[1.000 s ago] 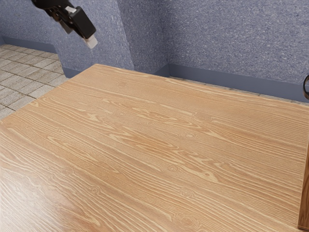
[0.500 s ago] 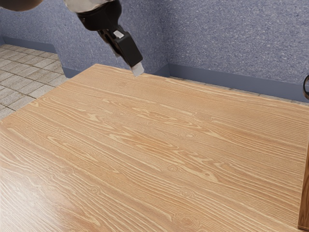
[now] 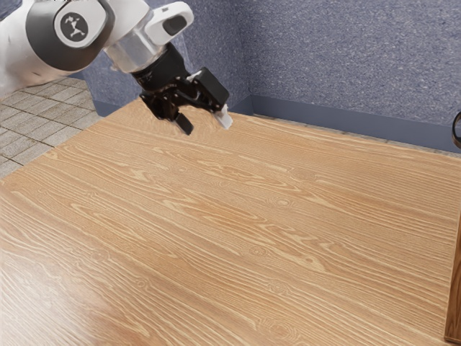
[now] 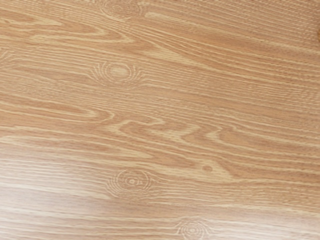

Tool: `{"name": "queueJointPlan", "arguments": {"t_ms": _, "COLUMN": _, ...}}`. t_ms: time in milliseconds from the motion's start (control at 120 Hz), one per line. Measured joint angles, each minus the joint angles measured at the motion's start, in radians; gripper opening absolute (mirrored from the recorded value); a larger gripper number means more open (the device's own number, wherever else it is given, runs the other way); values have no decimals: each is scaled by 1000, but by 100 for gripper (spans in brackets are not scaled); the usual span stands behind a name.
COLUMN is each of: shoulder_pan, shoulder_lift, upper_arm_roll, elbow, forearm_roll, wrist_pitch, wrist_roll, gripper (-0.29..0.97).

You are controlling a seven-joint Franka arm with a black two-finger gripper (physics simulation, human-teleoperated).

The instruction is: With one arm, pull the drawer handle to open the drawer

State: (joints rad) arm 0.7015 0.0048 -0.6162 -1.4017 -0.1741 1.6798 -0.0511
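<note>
Two fingers (image 3: 205,120) of mine, open and empty, have swung down low over the worktop's (image 3: 238,238) far edge; I still must reach the drawer handle before pulling.

Honey-toned wood under cool blue-grey walls.
The light-brown wooden tabletop (image 3: 274,238) is showing wavy darker grain and small ringed knots. In the wrist view the tabletop (image 4: 160,125) is running in amber and tan streaks. The rough blue-grey wall (image 3: 346,50) is carrying a fine speckle, the plain skirting strip (image 3: 346,119) is reading darker slate, and the pale grey tiled floor (image 3: 36,122) is showing a grid of thin darker joints. The glossy white robot arm (image 3: 29,58) is wearing a dark grey round cap (image 3: 72,29) with a white emblem. The black two-finger gripper (image 3: 205,122) is ending in one whitish fingertip pad (image 3: 225,120).
</note>
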Motion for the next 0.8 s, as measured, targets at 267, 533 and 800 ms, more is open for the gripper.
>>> {"name": "queueJointPlan", "arguments": {"t_ms": 267, "shoulder_pan": -145, "shoulder_lift": 168, "upper_arm_roll": -6, "elbow": 55, "forearm_roll": -287, "wrist_pitch": 213, "wrist_roll": -132, "gripper": 68}}
{"name": "queueJointPlan", "arguments": {"t_ms": 533, "shoulder_pan": -304, "shoulder_lift": 293, "upper_arm_roll": 4, "elbow": 148, "forearm_roll": -321, "wrist_pitch": 314, "wrist_roll": -213, "gripper": 68}}
{"name": "queueJointPlan", "arguments": {"t_ms": 800, "shoulder_pan": -555, "shoulder_lift": 481, "upper_arm_roll": 187, "elbow": 383, "forearm_roll": -311, "wrist_pitch": 342, "wrist_roll": -254, "gripper": 68}}
